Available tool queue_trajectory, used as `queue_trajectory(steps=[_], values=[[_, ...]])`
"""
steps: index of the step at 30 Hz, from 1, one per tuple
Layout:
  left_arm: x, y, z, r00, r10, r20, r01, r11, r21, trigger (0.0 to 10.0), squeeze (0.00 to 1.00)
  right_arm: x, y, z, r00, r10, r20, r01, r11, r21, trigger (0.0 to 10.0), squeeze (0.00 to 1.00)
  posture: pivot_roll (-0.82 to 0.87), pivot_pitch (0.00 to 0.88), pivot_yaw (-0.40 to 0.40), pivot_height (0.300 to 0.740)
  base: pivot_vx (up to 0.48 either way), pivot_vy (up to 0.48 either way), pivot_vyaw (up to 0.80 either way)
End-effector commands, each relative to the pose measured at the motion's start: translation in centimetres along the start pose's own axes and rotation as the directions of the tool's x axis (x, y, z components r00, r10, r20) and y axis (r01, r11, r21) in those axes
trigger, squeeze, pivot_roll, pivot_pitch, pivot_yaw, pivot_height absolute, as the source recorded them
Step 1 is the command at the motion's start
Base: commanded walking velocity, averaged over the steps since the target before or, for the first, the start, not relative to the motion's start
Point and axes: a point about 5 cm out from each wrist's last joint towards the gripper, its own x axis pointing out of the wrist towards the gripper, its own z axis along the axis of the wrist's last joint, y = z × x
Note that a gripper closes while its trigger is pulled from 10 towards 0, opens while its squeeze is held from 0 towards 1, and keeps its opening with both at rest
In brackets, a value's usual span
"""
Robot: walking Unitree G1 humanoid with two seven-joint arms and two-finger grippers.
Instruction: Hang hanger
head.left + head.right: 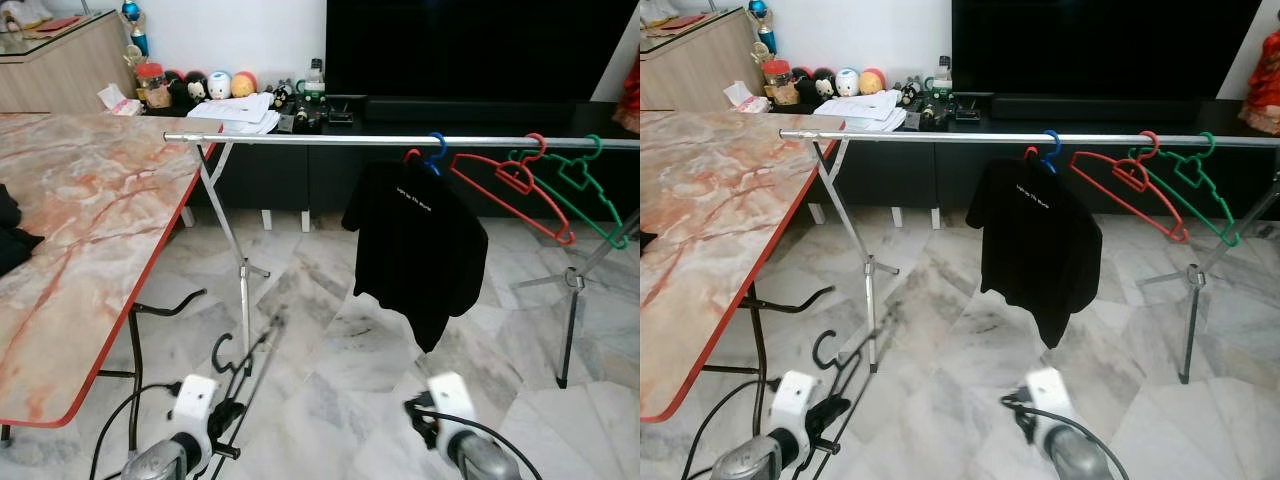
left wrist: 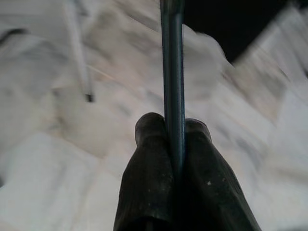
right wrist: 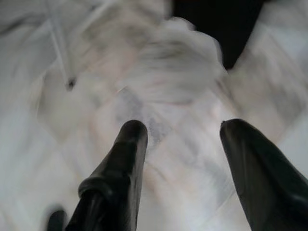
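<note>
Ahead: long silver clothes rail (image 1: pixel 400 141) on crossed metal legs, spanning the marble floor beside a marble-patterned surface with red edge (image 1: pixel 90 230). On the rail, a black T-shirt (image 1: pixel 418 245) on a blue hanger, then a red plastic hanger (image 1: pixel 510 185) and a green plastic hanger (image 1: pixel 575 185). Low at the robot's left, a thin black hanger (image 1: pixel 245 360), hook uppermost, well below the rail, pinched in the left gripper (image 2: pixel 174 144), jaws clenched on one slim bar. Probably light, stiff, slippery; best gripped near the hook. Right gripper (image 3: pixel 185 144) released, jaws spread, holding nothing.
</note>
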Motion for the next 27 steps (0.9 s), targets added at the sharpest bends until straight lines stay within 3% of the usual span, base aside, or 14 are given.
queue_trajectory(steps=[1, 4, 8, 13, 17, 20, 27], values=[[-0.6, 0.8, 0.8, 0.992, 0.099, 0.083, -0.095, 0.994, -0.052, 10.0, 0.0, -1.2, 0.2, -4.5, 0.987, -0.09, -0.135, 0.12, 0.966, 0.23, 10.0, 0.0, 0.04, 0.08, 0.041, 0.74, 0.0, 0.0, 0.0], [-0.9, 0.6, 0.7, 0.988, 0.12, 0.094, -0.113, 0.991, -0.074, 10.0, 0.0, -2.5, 0.7, -8.0, 0.963, -0.082, -0.256, 0.139, 0.968, 0.211, 10.0, 0.0, 0.05, 0.075, 0.034, 0.74, 0.0, 0.0, 0.0], [-1.0, 0.5, 0.7, 0.986, 0.141, 0.095, -0.132, 0.987, -0.094, 10.0, 0.0, -3.3, 1.0, -9.5, 0.954, -0.063, -0.294, 0.112, 0.982, 0.152, 10.0, 0.0, 0.04, 0.074, 0.037, 0.74, 0.0, 0.0, 0.0], [-1.1, 0.4, 1.0, 0.986, 0.14, 0.096, -0.132, 0.987, -0.087, 10.0, 0.0, -3.4, 0.6, -9.5, 0.954, -0.106, -0.28, 0.168, 0.964, 0.206, 10.0, 0.0, 0.03, 0.065, 0.044, 0.74, 0.154, 0.0, 0.0], [-0.9, -0.4, 1.2, 0.992, 0.093, 0.088, -0.09, 0.995, -0.044, 10.0, 0.0, -3.4, 0.7, -9.5, 0.955, -0.105, -0.278, 0.159, 0.971, 0.18, 10.0, 0.0, 0.03, 0.051, 0.047, 0.74, 0.298, 0.0, 0.0], [-0.8, -0.5, 1.3, 0.991, 0.097, 0.095, -0.088, 0.992, -0.088, 10.0, 0.0, -3.3, 1.2, -9.4, 0.959, -0.079, -0.27, 0.126, 0.979, 0.158, 10.0, 0.0, 0.03, 0.044, 0.048, 0.74, 0.346, 0.0, 0.0], [-0.9, -0.9, 1.2, 0.993, 0.073, 0.089, -0.066, 0.995, -0.077, 10.0, 0.0, -3.2, 1.2, -9.4, 0.956, -0.081, -0.28, 0.127, 0.981, 0.148, 10.0, 0.0, 0.03, 0.027, 0.048, 0.74, 0.372, 0.0, 0.0]])
